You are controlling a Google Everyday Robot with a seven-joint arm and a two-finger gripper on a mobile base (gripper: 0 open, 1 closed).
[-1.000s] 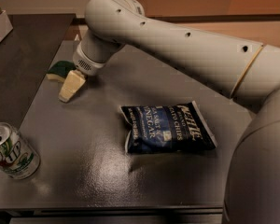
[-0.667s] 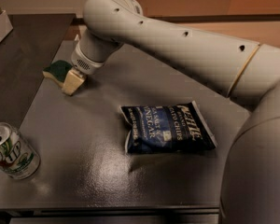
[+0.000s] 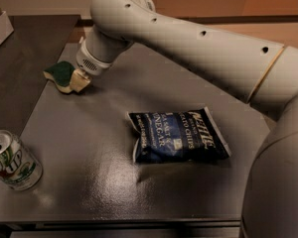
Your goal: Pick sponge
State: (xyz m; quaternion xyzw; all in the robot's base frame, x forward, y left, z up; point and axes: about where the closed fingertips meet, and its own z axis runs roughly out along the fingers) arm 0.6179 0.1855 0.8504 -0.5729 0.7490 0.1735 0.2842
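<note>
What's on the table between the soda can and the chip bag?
Nothing: the camera view shows only bare tabletop between the soda can and the Kettle chip bag. The end effector is farther back, at the sponge.

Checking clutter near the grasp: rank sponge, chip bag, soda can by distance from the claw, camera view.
Claw at far side of table.
1. sponge, right beside it.
2. chip bag, table centre.
3. soda can, near corner, image left.

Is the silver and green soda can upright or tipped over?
Upright: the silver and green soda can stands with its top up. The gripper is at the dark green sponge.
</note>
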